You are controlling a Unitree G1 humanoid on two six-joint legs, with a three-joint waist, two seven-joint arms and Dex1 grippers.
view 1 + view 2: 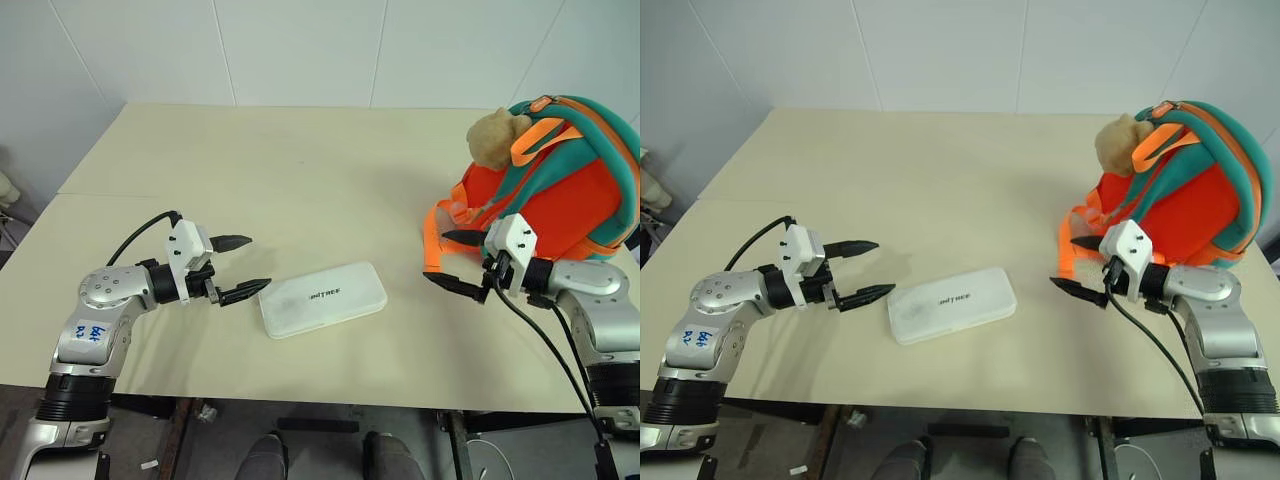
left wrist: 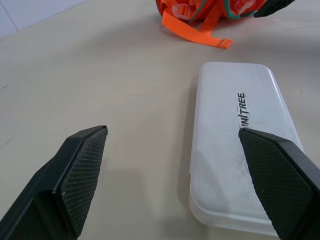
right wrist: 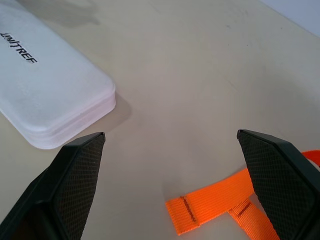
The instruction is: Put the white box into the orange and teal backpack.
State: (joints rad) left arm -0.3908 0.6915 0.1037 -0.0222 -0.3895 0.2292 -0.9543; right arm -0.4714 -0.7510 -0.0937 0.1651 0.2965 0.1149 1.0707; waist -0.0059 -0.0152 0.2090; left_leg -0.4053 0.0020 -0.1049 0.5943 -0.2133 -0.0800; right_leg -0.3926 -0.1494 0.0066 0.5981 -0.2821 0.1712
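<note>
Plastic, by the look of it: the white box (image 1: 322, 299) lies flat near the front of the worktop (image 1: 300, 180), a long shallow case with rounded corners and dark lettering on its lid. I'd judge it light and stiff, with a smooth shell that could slide under black fingers. Lying flat, it offers little height at the edges, so the likeliest hold is across the narrow width, near the middle of its length, or one end each for the two arms.

The left pincer (image 1: 240, 266) hangs just beside the box's near end, fingers spread wide and clamped on nothing. The right pincer (image 1: 456, 260) hovers further off at the other end, equally wide apart and empty, with a loose orange webbing strap (image 3: 210, 202) lying on the worktop under it.

The orange and teal backpack (image 1: 555, 185) stands at the right side, a tan plush toy (image 1: 497, 138) on its top. Whether its zip is open I cannot tell from here; the soft body will probably sag as the box goes in.
</note>
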